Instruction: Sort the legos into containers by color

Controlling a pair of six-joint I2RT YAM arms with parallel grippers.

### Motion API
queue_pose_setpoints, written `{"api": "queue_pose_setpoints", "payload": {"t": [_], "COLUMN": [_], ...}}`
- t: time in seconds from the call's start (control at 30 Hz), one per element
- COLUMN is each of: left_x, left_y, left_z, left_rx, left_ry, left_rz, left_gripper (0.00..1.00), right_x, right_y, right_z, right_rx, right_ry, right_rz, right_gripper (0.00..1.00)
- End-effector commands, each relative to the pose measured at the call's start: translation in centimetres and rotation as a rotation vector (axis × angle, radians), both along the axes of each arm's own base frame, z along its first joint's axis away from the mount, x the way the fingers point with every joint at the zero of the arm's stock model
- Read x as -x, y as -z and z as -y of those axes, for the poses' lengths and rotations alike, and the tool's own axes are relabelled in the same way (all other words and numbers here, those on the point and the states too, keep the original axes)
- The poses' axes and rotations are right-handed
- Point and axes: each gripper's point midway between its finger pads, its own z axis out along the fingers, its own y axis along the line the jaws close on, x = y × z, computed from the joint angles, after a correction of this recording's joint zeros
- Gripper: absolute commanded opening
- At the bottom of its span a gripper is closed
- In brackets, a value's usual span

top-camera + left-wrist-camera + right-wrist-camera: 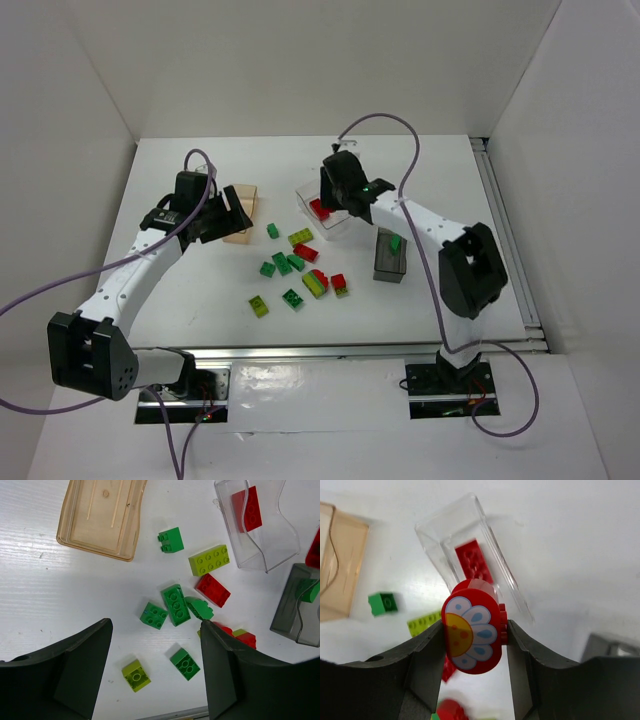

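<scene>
Left claw (156, 630): jaws wide, holding nothing, hanging over the scatter of bricks.
Tan tub (102, 515): ahead of the left claw and off to its left; nothing shows inside it.
Loose legos (175, 604): under and just ahead of the left claw's open jaws, with green, yellow-green and red pieces mixed together on the table (60, 595).
Right claw (472, 630): closed on a red flower brick (472, 637), pinched by its two sides with the printed face toward the wrist camera.
Clear tub (490, 545): just ahead of and below the right claw; one red brick (475, 562) already lies in it.
Grey tub (388, 262): to the right claw's right and back toward its base; it holds a green brick (395, 242).
Step in hand: by my reading, carrying a red piece to the clear tub.
Next move: centre the held brick over the tub's opening, lower it inside the walls, then spread the jaws. The thin walls look easy to nudge.
</scene>
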Motion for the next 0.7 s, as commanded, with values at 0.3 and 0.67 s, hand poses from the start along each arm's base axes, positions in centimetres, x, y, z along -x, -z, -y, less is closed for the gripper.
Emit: {"api": "queue_pose_setpoints", "payload": {"t": [0.3,0.67], "left_x": [-0.1,-0.3], "left_y": [-0.9,-0.8], "left_z": [-0.1,-0.7], "left_rx": [-0.001,-0.015], "left_ry": [0.009,-0.013], "left_rz": [0.030,0.023], "left_gripper": [0.79,0.79], "right_x": [-8.6,5.1], "right_y": [0.6,1.1], "right_z": [-3.5,-1.4], "right_rx": [-0.043,-0.017], "right_ry": [-0.032,-0.119], "right_rz": [0.008,-0.006], "right_gripper": [0.83,0.50]}}
